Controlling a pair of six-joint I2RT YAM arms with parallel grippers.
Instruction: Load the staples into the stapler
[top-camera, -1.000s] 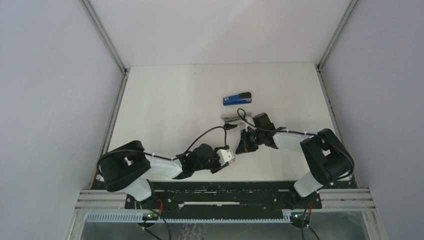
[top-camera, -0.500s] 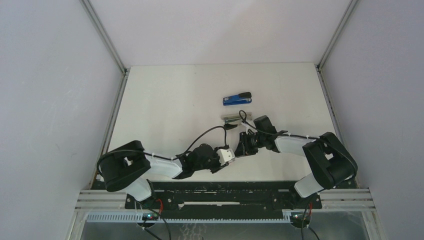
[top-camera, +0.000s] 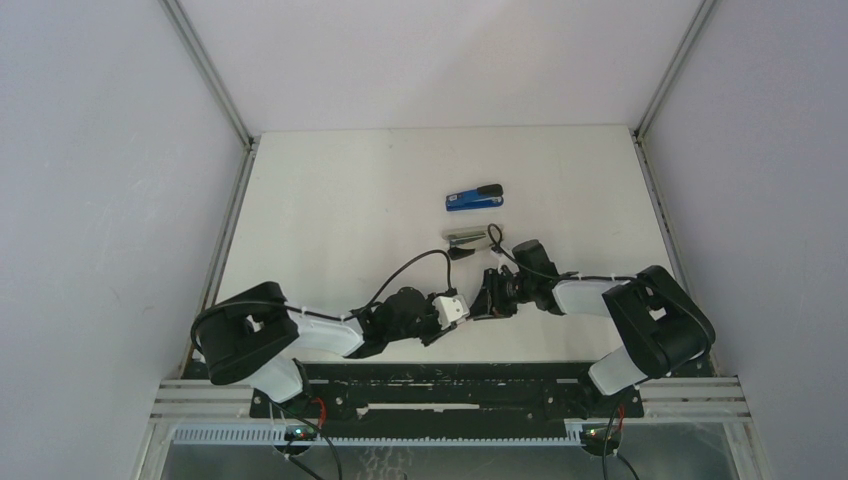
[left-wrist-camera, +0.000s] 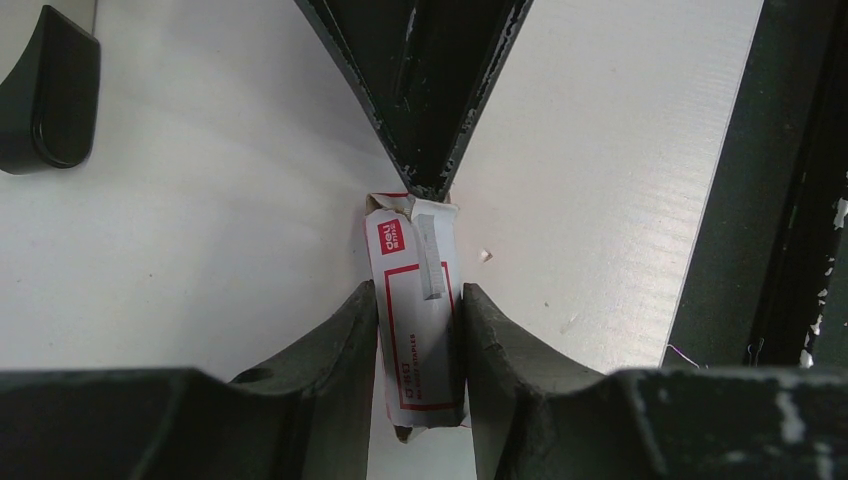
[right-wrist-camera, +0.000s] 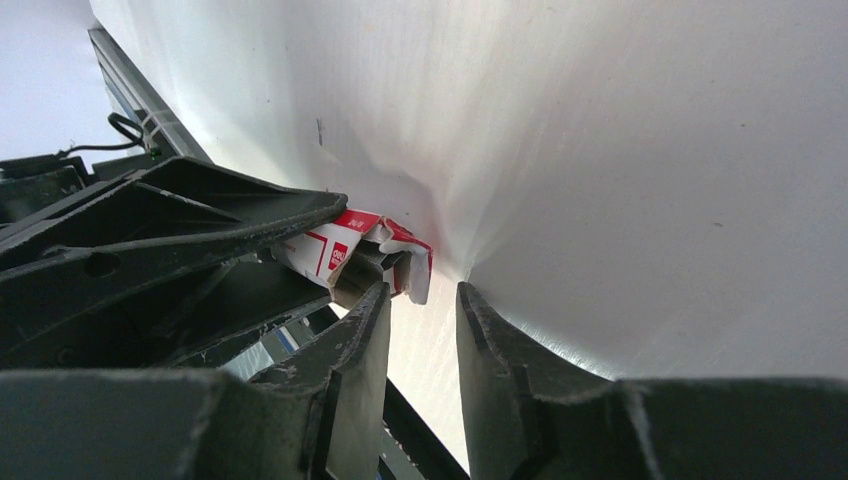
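I'm pinching the staples box (left-wrist-camera: 410, 350) in my left pincer (left-wrist-camera: 418, 300), fingers pressing on its two long sides, near the front edge of the table (left-wrist-camera: 200, 250). I can't tell whether the box is lifted or resting on the table. My right pincer (right-wrist-camera: 422, 295) is sitting at the box's torn open end, tips slightly spread, gripping nothing. One finger (right-wrist-camera: 350, 340) is just beside the flap, contact unclear. The blue stapler (top-camera: 474, 197) is lying farther back on the table, well apart from both pincers.
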